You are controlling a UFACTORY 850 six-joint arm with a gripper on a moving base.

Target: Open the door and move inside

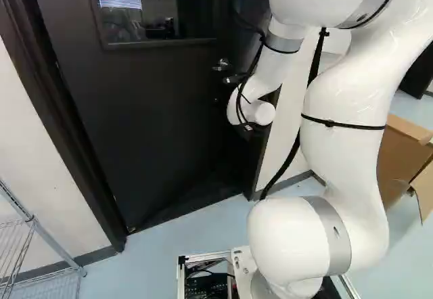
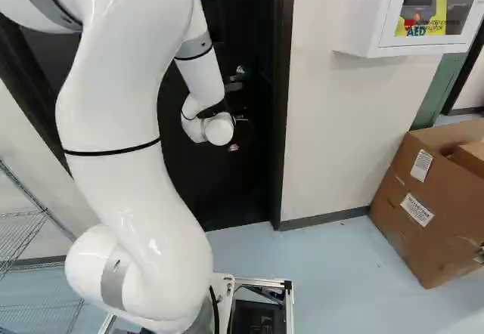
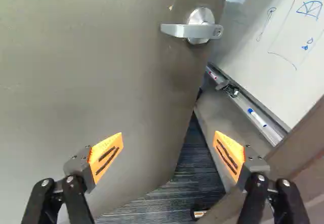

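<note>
While the gripper (image 3: 168,138) hangs short of the lever handle (image 3: 195,30) with its fingers apart, the door (image 3: 101,82) around that handle stands ajar, and driving in before it is pushed wider could jam the arm (image 1: 345,143) against the frame (image 2: 282,100).

Door (image 1: 142,130): ahead of my arm (image 1: 342,150), in its frame (image 2: 283,92)
Window (image 1: 159,8): in the door, up above the handle
Handle (image 3: 187,30): on the door, near its free edge
Whiteboard (image 3: 288,36): past the door's free edge, seen through the gap
Tray (image 3: 274,136): along the foot of the whiteboard
Marker (image 3: 258,117): on the tray
Wire rack (image 1: 42,230): by the wall, at the left of my left base view
Cabinet (image 2: 359,20): on the wall, right of the door
Box (image 2: 423,213): on the floor (image 2: 340,273), right of the door
</note>
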